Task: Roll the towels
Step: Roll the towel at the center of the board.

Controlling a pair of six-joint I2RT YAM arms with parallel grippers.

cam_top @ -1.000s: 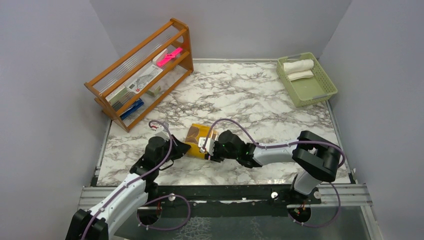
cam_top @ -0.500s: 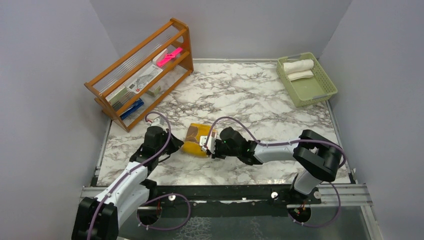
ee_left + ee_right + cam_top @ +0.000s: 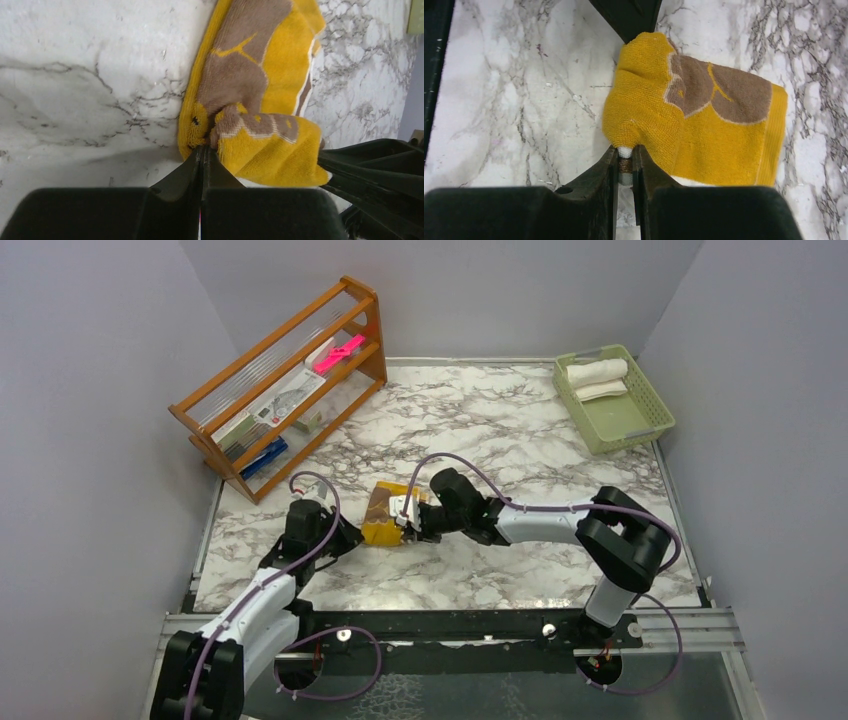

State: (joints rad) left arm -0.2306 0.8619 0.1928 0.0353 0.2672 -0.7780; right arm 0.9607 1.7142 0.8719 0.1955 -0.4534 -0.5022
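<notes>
Wooden rack (image 3: 262, 345), green basket (image 3: 627, 418)
</notes>
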